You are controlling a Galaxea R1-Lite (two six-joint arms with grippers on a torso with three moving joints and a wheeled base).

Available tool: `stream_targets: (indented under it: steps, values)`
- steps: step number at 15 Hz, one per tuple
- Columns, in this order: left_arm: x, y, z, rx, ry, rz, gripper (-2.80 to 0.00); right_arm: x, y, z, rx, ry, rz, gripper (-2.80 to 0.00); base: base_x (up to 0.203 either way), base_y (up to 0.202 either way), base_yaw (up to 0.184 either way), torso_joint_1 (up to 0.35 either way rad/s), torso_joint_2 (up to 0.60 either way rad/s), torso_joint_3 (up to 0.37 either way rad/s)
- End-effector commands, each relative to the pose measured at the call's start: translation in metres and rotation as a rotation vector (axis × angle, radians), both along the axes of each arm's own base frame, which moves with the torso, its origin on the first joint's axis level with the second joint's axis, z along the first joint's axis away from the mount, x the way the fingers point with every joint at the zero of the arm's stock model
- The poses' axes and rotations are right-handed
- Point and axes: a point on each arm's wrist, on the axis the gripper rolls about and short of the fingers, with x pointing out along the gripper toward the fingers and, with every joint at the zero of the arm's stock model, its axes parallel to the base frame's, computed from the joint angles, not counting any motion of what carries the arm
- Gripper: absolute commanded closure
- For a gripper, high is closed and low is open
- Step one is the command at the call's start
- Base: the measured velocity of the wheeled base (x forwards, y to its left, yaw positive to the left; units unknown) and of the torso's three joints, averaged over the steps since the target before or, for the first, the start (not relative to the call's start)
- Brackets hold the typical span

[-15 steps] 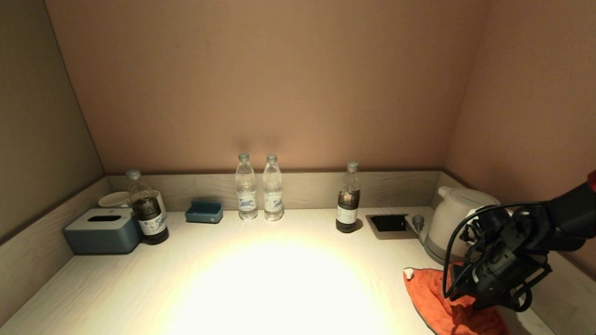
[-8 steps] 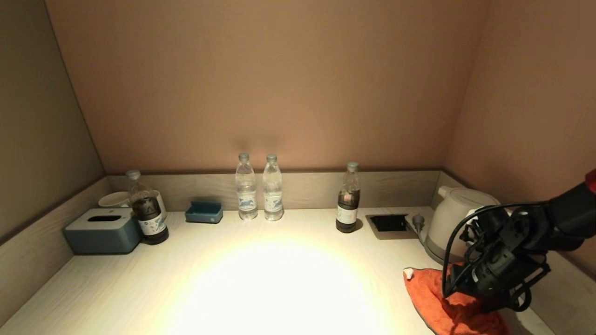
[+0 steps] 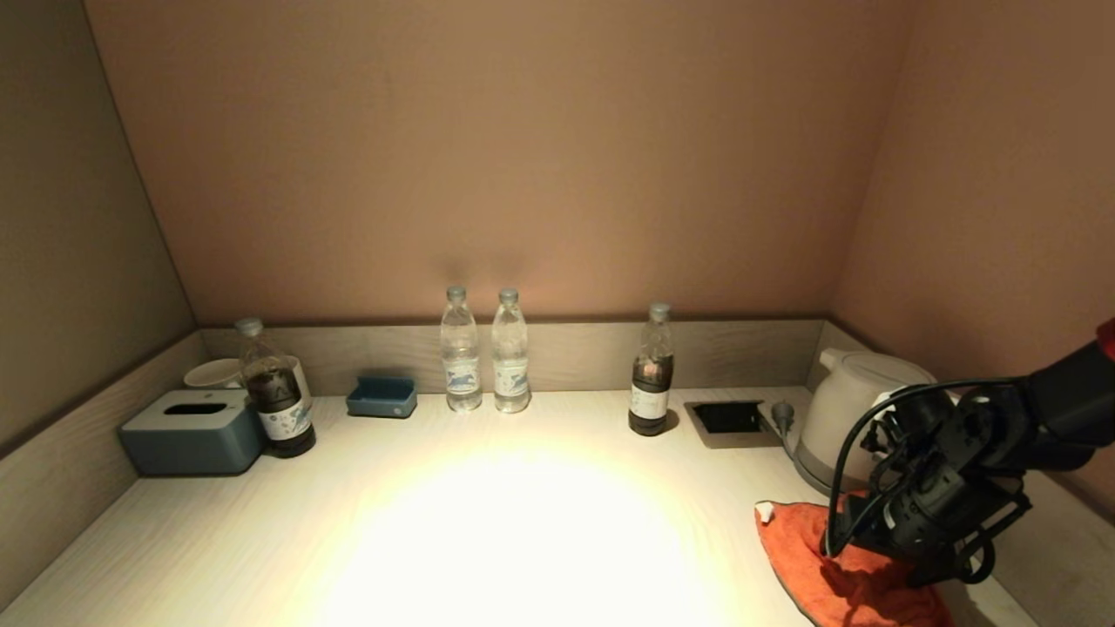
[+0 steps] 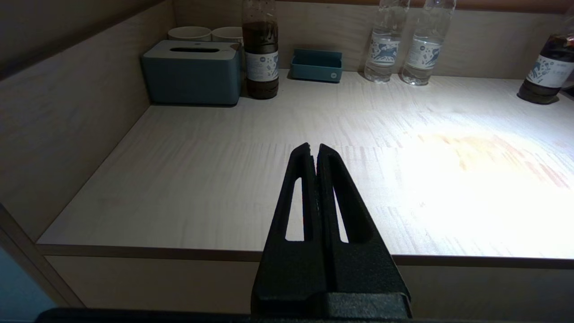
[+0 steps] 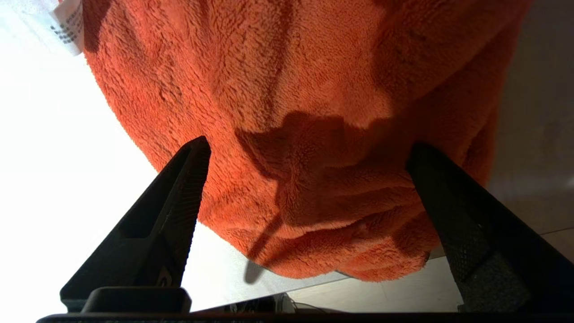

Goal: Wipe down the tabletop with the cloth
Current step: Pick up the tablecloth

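Cloth position: orange cloth (image 3: 827, 566) lies bunched at the near right corner of the tabletop (image 3: 523, 522), just in front of the white kettle (image 3: 849, 409); part of it overhangs the front edge.
Left gripper (image 4: 314, 150): fingers pressed together, holding nothing, parked off the front edge well to the left of the kettle.
Risk, bottles: two clear water bottles (image 3: 485, 353) and a dark bottle (image 3: 650, 374) stand left of the kettle; a wide sweep toward them could tip one.
Risk, grasp: pinching only a top fold would likely let the cloth slip loose once dragging begins.
Risk, edge: a pull toward the front could drop the cloth off the tabletop.
Risk, kettle: its plug (image 3: 781, 414) and base sit close behind the cloth; the arm could knock them.
Right gripper (image 5: 309, 152): fingers spread wide, straddling the cloth from above, not yet closed on it.
Cloth appearance: fluffy pile, deep folds, rumpled heap, white care tag (image 5: 67, 22) at one corner.
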Motion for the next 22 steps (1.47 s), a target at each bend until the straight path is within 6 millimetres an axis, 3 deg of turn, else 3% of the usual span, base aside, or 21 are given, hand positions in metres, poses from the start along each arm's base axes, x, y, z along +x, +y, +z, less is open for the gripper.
stream_targets:
  steps: [1,9,17,19,22]
  values:
    - [0.000,0.000,0.000,-0.001,0.000,0.000,0.00,-0.006,0.001,0.012,-0.024,-0.110,-0.002,-2.80,0.000,0.000,0.000,0.000,0.00,0.000]
    - [0.000,0.000,0.000,-0.001,0.000,0.000,0.00,-0.013,0.001,0.016,-0.071,-0.192,0.000,-2.80,0.000,0.000,0.000,0.000,0.00,0.000]
    - [0.000,0.000,0.000,-0.001,0.000,0.000,0.00,-0.004,-0.001,-0.010,-0.149,-0.145,-0.002,-2.80,0.000,0.000,0.000,0.000,0.00,0.000]
    - [0.000,0.000,0.000,-0.001,0.000,0.000,0.00,0.002,-0.003,-0.025,-0.154,-0.097,-0.003,-2.80,0.000,0.000,0.000,0.000,0.00,0.000]
    - [0.000,0.000,0.000,-0.001,0.000,0.000,0.00,0.002,-0.003,-0.026,-0.158,-0.095,-0.005,-2.80,0.000,0.000,0.000,0.000,0.00,0.000]
